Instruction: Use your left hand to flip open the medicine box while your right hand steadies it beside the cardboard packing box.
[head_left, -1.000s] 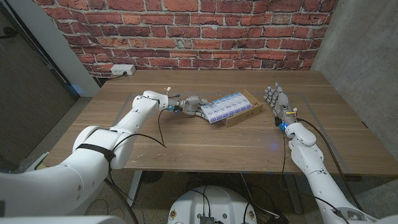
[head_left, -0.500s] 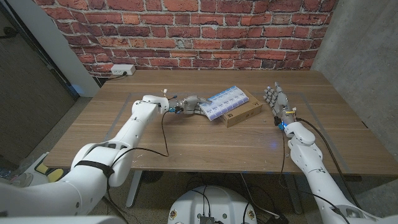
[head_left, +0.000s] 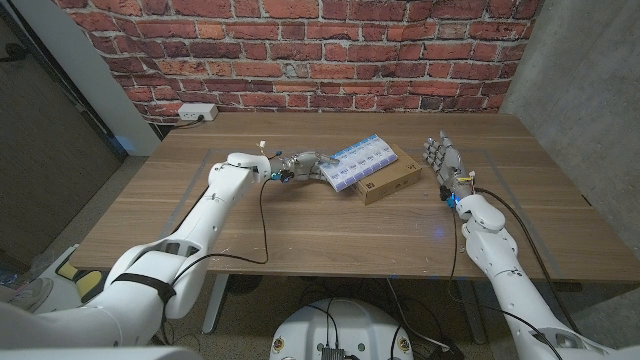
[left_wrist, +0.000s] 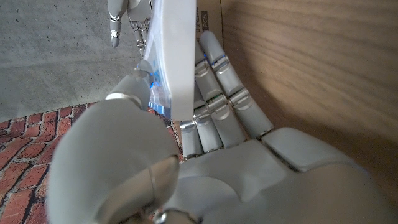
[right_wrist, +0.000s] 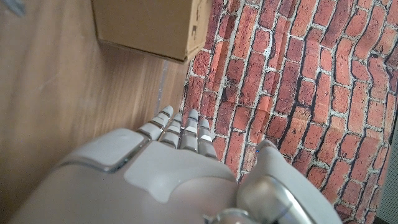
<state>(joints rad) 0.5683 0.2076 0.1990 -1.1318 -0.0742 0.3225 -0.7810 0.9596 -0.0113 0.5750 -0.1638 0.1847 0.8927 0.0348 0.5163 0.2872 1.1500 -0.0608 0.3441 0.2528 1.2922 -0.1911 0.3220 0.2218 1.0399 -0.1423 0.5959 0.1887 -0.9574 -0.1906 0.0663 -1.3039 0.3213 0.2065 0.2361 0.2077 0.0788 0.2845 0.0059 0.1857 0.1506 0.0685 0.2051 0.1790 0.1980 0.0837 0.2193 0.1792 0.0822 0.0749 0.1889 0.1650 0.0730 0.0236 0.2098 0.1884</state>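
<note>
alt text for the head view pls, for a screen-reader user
The left hand grips the end of a blue-and-white medicine box lying against a cardboard packing box on a wooden table. The right hand stands open, apart from both boxes. A brick wall is behind.

Medicine box (head_left: 356, 163) at table (head_left: 300, 225) centre, resting on cardboard packing box (head_left: 392, 178); left hand (head_left: 305, 166) at its left end, right hand (head_left: 441, 158) apart, right.

pill box (head_left: 356, 163): 1
carton (head_left: 392, 178): 1
hands: 2, left hand (head_left: 305, 166), right hand (head_left: 443, 157)
table (head_left: 300, 225): 1
wall socket (head_left: 197, 113): 1
</note>
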